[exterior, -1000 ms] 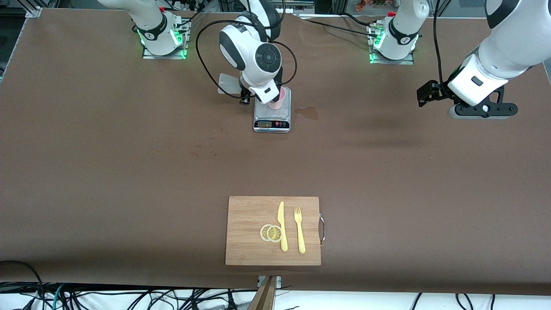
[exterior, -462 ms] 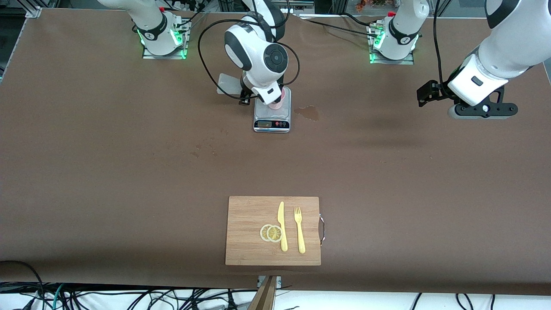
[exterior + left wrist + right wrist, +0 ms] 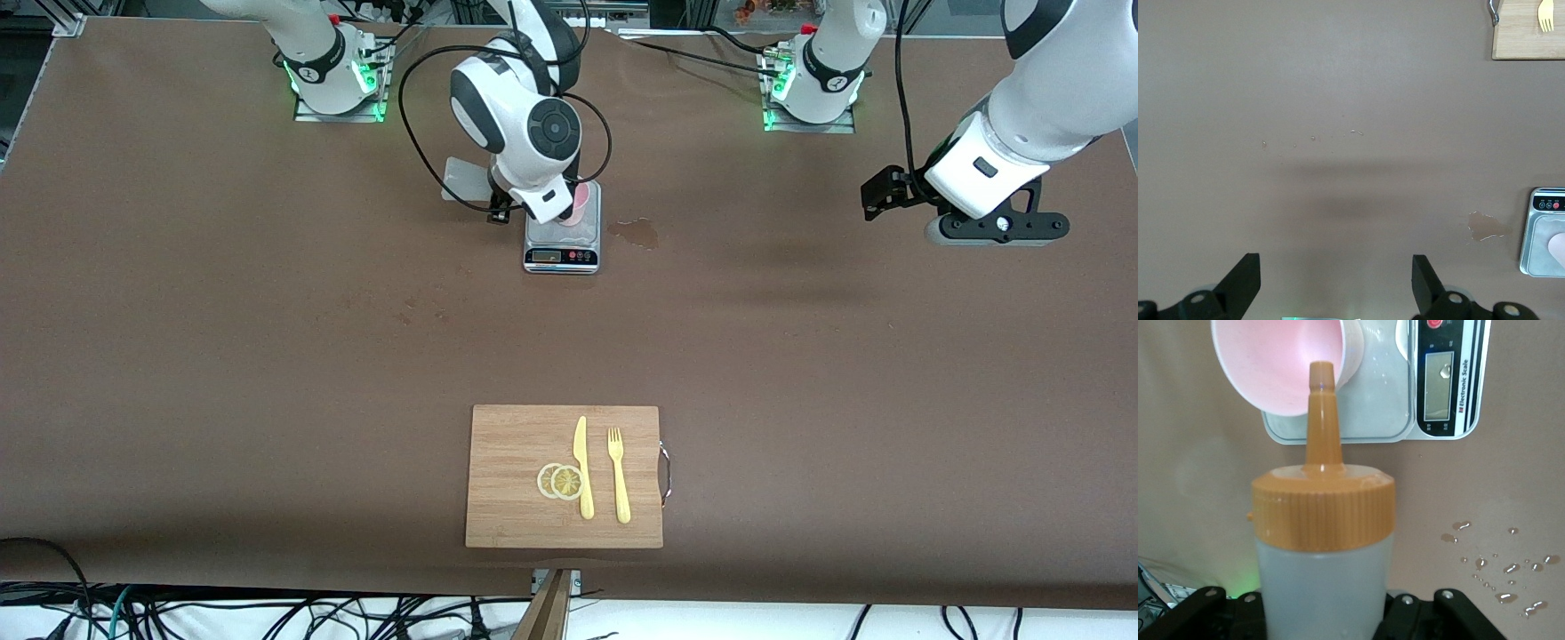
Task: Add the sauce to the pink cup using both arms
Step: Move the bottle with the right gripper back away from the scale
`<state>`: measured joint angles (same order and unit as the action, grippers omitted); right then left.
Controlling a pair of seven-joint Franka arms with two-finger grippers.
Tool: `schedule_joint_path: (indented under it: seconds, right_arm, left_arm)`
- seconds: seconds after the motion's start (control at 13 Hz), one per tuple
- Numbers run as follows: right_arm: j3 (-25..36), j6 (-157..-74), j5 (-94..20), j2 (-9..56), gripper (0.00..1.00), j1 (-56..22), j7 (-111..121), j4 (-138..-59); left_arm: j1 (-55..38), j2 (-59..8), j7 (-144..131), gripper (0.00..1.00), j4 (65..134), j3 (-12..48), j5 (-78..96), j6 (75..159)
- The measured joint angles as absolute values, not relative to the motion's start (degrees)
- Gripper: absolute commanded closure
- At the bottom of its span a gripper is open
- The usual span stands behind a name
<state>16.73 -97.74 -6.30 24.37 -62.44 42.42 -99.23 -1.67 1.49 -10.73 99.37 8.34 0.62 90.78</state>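
Observation:
The pink cup (image 3: 580, 204) stands on a small kitchen scale (image 3: 562, 242), toward the robots' side of the table. In the right wrist view the cup (image 3: 1275, 360) shows its open pale inside. My right gripper (image 3: 553, 204) hangs over the scale, shut on the sauce bottle (image 3: 1321, 547). The bottle's orange nozzle (image 3: 1321, 407) points at the cup's rim. In the front view the right wrist hides the bottle. My left gripper (image 3: 994, 229) waits in the air over bare table at the left arm's end. It (image 3: 1335, 287) is open and empty.
A wet patch (image 3: 636, 233) lies beside the scale, and droplets (image 3: 1498, 567) dot the table. A clear flat piece (image 3: 462, 178) on my right wrist juts out beside the scale toward the right arm's end. A wooden board (image 3: 516, 444) with lemon slices, a yellow knife and a fork lies near the front camera.
My right wrist has shifted slightly toward the right arm's end over the scale, with the bottle still in its grip. The left arm has not moved.

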Motion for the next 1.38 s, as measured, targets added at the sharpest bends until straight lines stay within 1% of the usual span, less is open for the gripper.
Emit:
schedule_joint_path:
  seconds: [0.38, 0.62, 0.85, 0.92, 1.15, 1.38]
  right_arm:
    - [17.0, -96.7, -14.2, 19.0, 0.93, -55.3, 52.2, -100.6]
    - [17.2, -95.2, -20.1, 15.7, 0.93, -49.1, 61.7, -101.5]
    - [18.4, -92.0, -27.7, 14.4, 0.93, -42.6, 73.8, -101.6]
    - [19.8, -90.9, -30.4, 14.4, 0.93, -40.8, 78.6, -101.6]
    - [26.6, -87.1, -37.1, 14.7, 0.93, -37.3, 93.3, -102.2]
    - [30.9, -82.0, -42.1, 16.8, 0.93, -32.5, 107.4, -102.9]
  left_arm:
    - [-1.7, 1.5, -10.7, 0.0, 99.4, 8.3, 0.6, 90.8]
    - [-1.7, 1.5, -10.7, 0.0, 99.4, 8.3, 0.6, 90.8]
    - [-1.7, 1.5, -10.7, 0.0, 99.3, 8.3, 0.6, 90.8]
    - [-1.7, 1.5, -10.7, 0.0, 99.3, 8.3, 0.6, 90.8]
    - [-1.7, 1.5, -10.7, 0.0, 99.3, 8.3, 0.6, 90.8]
    - [-1.7, 1.5, -10.7, 0.0, 99.3, 8.3, 0.6, 90.8]
